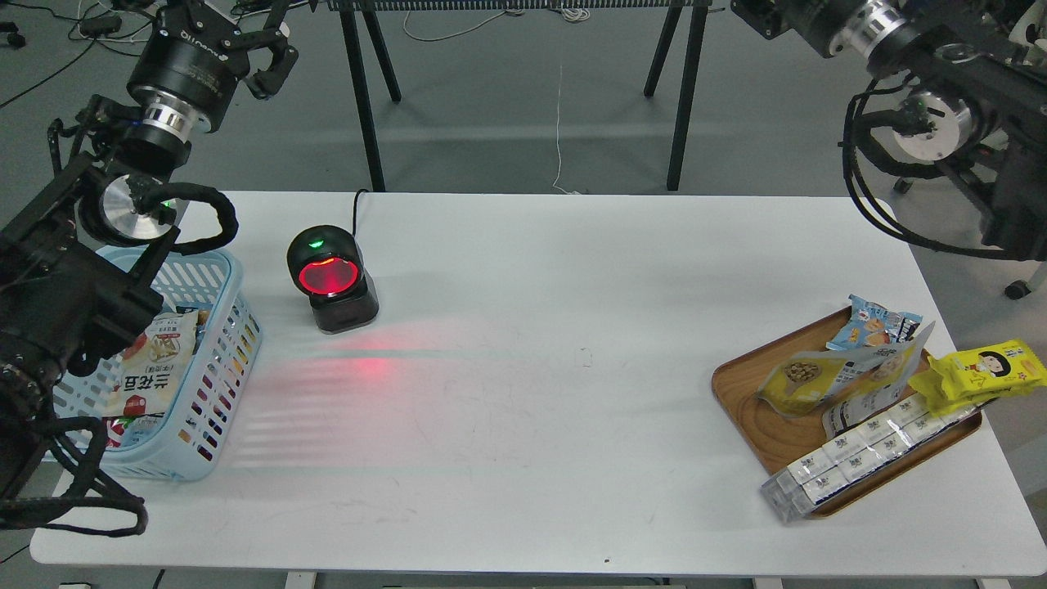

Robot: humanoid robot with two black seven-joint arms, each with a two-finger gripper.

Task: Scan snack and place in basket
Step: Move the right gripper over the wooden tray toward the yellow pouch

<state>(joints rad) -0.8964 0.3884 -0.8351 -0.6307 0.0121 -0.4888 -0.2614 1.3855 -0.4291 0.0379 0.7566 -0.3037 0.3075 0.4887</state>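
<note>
Your snack (806, 378) is lying on the tray (740, 391), basket (214, 384) sitting far left. Left tool (260, 51) is hanging apart, empty. Right tool's out of frame.

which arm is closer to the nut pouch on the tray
Right. The nut pouch lies on the wooden tray at the table's right end, below the right arm. The left gripper is far off across the table, beyond the basket.

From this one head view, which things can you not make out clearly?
- Right claw: cut off by the top edge; open or shut unknown.
- Left claw: dark and partly cut off at the top edge; fingers unclear.
- Basket: the left arm hides much of its contents.
- Snack on the tray: text too small to read.
</note>
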